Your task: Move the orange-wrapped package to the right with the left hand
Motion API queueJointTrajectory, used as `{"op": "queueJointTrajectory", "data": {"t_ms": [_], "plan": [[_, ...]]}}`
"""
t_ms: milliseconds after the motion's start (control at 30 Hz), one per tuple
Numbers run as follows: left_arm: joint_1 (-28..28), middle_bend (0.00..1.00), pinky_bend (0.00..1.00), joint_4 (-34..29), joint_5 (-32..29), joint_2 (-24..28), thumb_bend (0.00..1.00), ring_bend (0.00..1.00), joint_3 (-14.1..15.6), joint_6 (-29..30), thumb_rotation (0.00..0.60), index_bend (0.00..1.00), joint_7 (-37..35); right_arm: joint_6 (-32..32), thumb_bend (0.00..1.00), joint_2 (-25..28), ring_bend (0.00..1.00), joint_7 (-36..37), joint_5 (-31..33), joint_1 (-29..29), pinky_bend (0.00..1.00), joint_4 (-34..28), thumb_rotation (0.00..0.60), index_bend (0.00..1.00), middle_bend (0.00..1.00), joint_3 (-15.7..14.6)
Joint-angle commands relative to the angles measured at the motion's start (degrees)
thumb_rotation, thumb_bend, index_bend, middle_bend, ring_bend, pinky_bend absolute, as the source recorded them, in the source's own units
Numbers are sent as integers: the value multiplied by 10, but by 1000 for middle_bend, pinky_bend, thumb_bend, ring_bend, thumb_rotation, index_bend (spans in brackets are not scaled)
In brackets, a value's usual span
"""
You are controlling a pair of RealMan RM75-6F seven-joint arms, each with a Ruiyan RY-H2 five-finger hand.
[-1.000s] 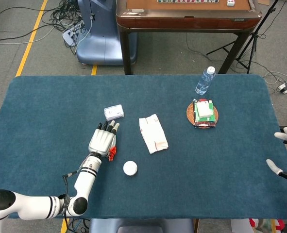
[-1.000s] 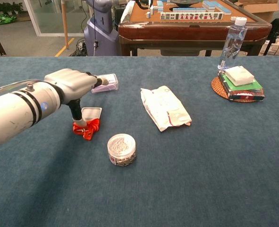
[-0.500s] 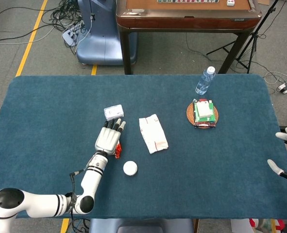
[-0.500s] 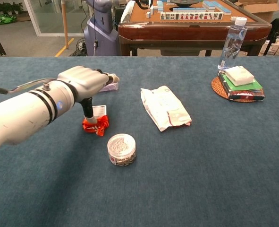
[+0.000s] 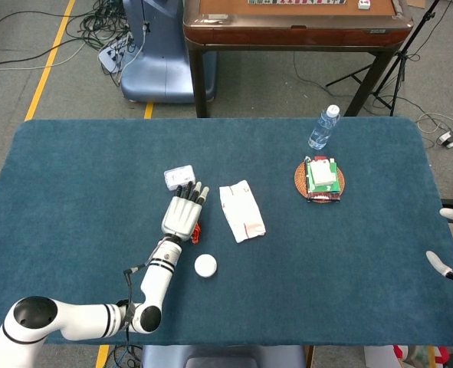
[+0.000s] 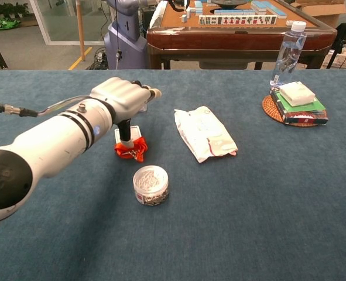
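Orange-wrapped package now sits on the tabletop nearer the white pouch than it did a second ago, just above the round tin. We have slid it rightward with our left hand, whose thumb presses down on it while the other fingers stretch forward over it. We judge the move well underway, with a gap to the pouch remaining. Our right hand waits at the table's right edge, fingers apart, holding nothing.
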Motion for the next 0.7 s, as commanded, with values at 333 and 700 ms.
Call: {"op": "queueJointTrajectory", "data": {"t_ms": [333,700], "plan": [[12,0,109,-45,10,23,0,0,-5,44,600,0,18,-4,157,0,341,2,1,1,487,3,600,103,299,0],[123,0,152,-275,59,214,0,0,79,143,600,0,8,-17,157,-7,342,-40,-6,6,487,-8,600,124,299,-6]]}}
